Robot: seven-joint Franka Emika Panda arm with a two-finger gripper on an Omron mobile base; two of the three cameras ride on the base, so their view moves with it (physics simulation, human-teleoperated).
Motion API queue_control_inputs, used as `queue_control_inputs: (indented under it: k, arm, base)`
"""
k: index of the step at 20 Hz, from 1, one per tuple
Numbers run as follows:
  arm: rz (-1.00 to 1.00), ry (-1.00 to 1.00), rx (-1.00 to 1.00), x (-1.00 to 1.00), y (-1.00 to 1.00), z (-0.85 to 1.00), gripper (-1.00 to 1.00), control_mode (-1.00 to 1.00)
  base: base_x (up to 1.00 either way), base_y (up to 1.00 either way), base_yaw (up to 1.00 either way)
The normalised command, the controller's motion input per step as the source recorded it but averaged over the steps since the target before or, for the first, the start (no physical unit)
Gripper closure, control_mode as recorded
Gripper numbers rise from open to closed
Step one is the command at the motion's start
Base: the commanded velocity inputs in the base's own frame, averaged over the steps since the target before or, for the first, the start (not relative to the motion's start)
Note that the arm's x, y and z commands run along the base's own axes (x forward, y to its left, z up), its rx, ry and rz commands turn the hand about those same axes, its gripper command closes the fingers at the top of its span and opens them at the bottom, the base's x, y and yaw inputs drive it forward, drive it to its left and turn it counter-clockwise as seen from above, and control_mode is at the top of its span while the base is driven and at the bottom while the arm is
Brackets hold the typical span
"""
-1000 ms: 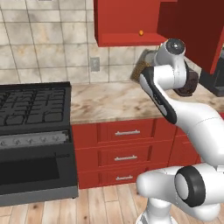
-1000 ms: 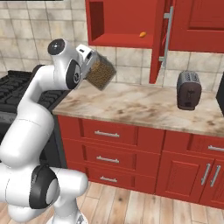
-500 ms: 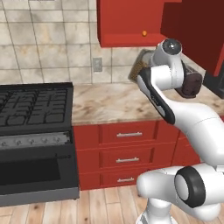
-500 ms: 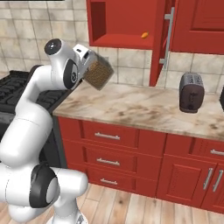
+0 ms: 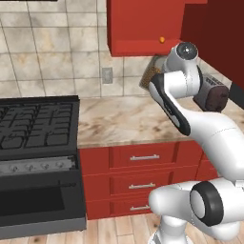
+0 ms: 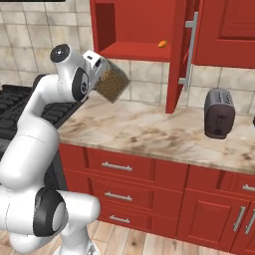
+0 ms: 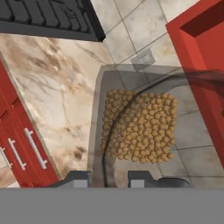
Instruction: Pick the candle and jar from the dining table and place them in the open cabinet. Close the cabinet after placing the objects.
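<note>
A big clear glass jar (image 6: 110,81) full of small tan grains is held tight in the white arm's two-finger claw (image 6: 95,67), tilted in the air above the brown-veined marble counter (image 6: 149,134). The open red wall cabinet (image 6: 132,30) is seen at about 1 o'clock from the jar, with a tiny orange thing (image 6: 162,44) lying on its shelf. A dark toaster (image 6: 219,113) is set on the counter at about 4 o'clock from the jar, well apart from it.

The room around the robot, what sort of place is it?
A home kitchen, rendered: a black gas stove, a marble counter over red drawers, and a toaster beside an open red wall cabinet.
</note>
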Motion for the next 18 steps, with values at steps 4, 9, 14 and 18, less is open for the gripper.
queue_control_inputs:
  k: [4, 9, 14, 18]
  arm:
    - [0.0, 0.0, 0.0, 0.0, 0.0, 0.0, 1.0, 1.0]
    - [0.0, 0.0, 0.0, 0.0, 0.0, 0.0, 1.0, 1.0]
    - [0.0, 0.0, 0.0, 0.0, 0.0, 0.0, 1.0, 1.0]
    - [0.0, 0.0, 0.0, 0.0, 0.0, 0.0, 1.0, 1.0]
  base:
    - [0.4, -0.03, 0.0]
    - [0.38, -0.02, 0.0]
    - [0.41, -0.03, 0.01]
    - [0.36, 0.0, 0.0]
